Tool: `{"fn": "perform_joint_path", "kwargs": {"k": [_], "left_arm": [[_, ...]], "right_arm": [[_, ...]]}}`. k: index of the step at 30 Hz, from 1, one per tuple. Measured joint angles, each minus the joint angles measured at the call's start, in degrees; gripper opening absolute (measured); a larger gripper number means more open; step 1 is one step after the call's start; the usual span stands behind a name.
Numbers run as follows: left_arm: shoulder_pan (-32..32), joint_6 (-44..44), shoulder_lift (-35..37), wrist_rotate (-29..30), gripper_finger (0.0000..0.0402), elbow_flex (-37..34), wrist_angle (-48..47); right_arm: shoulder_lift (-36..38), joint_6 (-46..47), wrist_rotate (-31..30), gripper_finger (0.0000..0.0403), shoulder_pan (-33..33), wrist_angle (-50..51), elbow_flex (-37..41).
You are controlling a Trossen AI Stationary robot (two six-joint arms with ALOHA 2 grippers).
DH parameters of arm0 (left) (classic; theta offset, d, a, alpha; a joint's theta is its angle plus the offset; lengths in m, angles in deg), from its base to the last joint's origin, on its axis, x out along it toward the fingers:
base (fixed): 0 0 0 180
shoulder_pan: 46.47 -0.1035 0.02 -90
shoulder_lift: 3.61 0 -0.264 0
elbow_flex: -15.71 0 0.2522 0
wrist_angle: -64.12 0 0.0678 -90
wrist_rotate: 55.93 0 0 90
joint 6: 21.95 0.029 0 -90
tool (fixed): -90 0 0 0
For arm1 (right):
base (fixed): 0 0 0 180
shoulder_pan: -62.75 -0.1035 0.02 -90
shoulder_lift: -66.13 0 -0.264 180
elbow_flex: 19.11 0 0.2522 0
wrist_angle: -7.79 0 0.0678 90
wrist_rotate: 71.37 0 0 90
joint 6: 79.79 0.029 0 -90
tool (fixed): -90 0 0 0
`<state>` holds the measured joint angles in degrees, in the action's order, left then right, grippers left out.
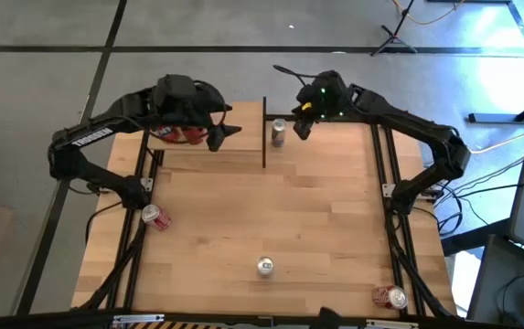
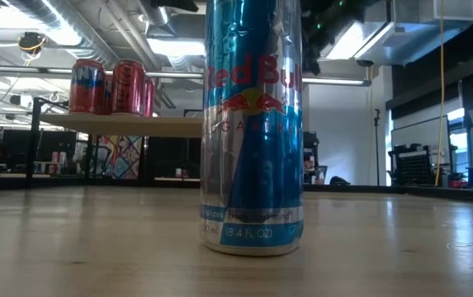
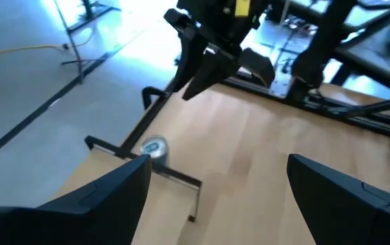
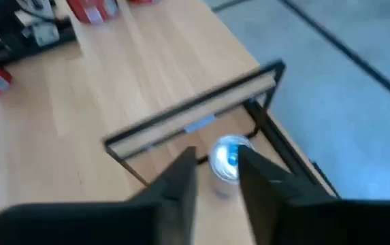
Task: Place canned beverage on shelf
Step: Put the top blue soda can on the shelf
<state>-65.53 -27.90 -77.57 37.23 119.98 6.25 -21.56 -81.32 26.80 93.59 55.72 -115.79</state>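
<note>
The shelf (image 1: 207,151), a light-wood board on black posts, stands at the table's far edge, left of centre. Red cans (image 1: 175,135) stand on its left part and show in the low view (image 2: 108,87). A small silver-blue can (image 1: 278,132) stands upright on the table just right of the shelf's right edge. My right gripper (image 1: 300,128) is open, close to that can on its right. In the right wrist view the can (image 4: 227,158) shows just past the gripper (image 4: 216,170). My left gripper (image 1: 228,132) is open and empty above the shelf's right part.
A tall silver-blue can (image 1: 264,266) stands near the table's near edge and fills the low view (image 2: 253,124). A red can (image 1: 155,217) lies at the left, and another (image 1: 390,297) at the near right corner. Bare wood (image 1: 316,210) lies between them.
</note>
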Motion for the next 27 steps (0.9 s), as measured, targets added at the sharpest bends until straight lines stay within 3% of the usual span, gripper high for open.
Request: {"fn": "perform_joint_path", "kwargs": {"k": [3, 7, 11, 13, 17, 23, 27], "left_arm": [[0.0, -2.1, 0.0, 2.2, 0.0331, -0.8, 1.7], [-0.1, -7.1, 0.1, 5.1, 0.0331, -0.9, 1.6], [-0.1, -9.5, 0.1, 5.0, 0.0331, -0.9, 1.6], [-0.1, -10.8, 0.1, 4.9, 0.0331, -0.9, 1.6], [0.0, -13.4, 0.1, 4.9, 0.0331, -0.9, 1.6], [0.0, -12.7, 0.1, 4.7, 0.0331, -0.9, 1.3], [0.8, -9.6, 0.1, 4.5, 0.0331, -0.9, 1.1]], "right_arm": [[-2.1, -3.3, 1.4, 0.0194, 2.4, 0.2, 0.0], [-5.5, -5.4, -6.2, 0.0305, 3.1, 0.1, 0.0], [-8.2, -9.6, -6.6, 0.0383, 2.9, -2.1, 0.1], [-9.0, -10.1, -6.6, 0.0393, 2.8, -2.8, 0.1], [-10.4, -10.2, -4.9, 0.0369, 2.9, -3.4, 0.1], [-11.6, -4.6, -2.5, 0.0344, 2.7, -4.8, 0.1], [-12.0, -6.6, -1.1, 0.0342, 2.6, -5.7, 1.5]]}}
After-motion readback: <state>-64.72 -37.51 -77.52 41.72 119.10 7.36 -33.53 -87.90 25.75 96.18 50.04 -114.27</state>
